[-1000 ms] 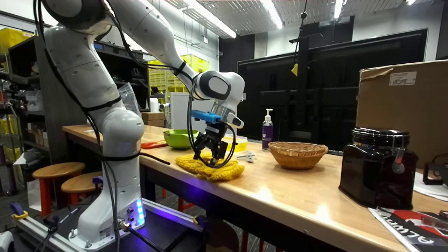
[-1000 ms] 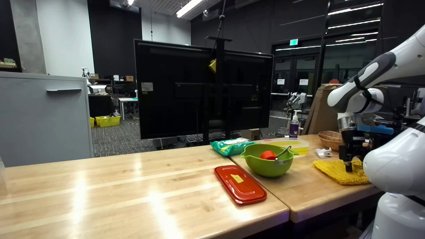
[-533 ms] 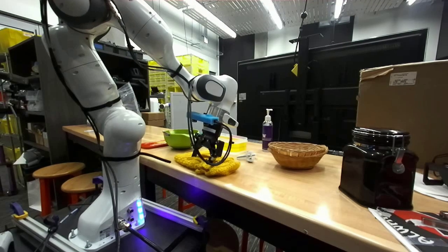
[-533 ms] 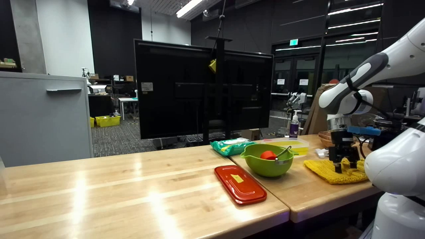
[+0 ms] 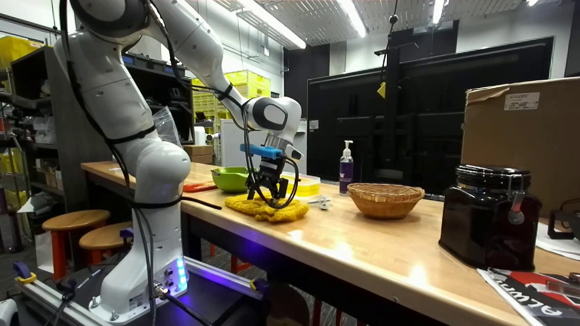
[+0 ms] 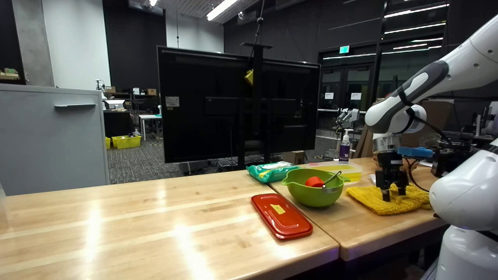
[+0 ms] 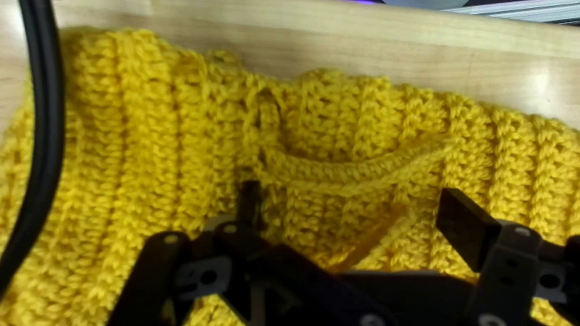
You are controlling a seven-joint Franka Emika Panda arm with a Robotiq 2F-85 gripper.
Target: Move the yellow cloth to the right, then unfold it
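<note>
In an exterior view, there was room right of the yellow cloth (image 5: 290, 215), along the table (image 5: 385, 249), up to a black jar (image 5: 491, 226). Behind the cloth and to its right, a white thing (image 5: 323, 203) and a basket (image 5: 385, 204) stood in the way. A green bowl (image 5: 230, 182) stood close behind its left end.

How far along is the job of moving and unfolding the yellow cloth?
Done: the tool is down at the yellow knitted cloth. In hand: it stands open over raised folds. Left: unfolding, since the cloth looks bunched; whether the rightward move is finished isn't clear.
</note>
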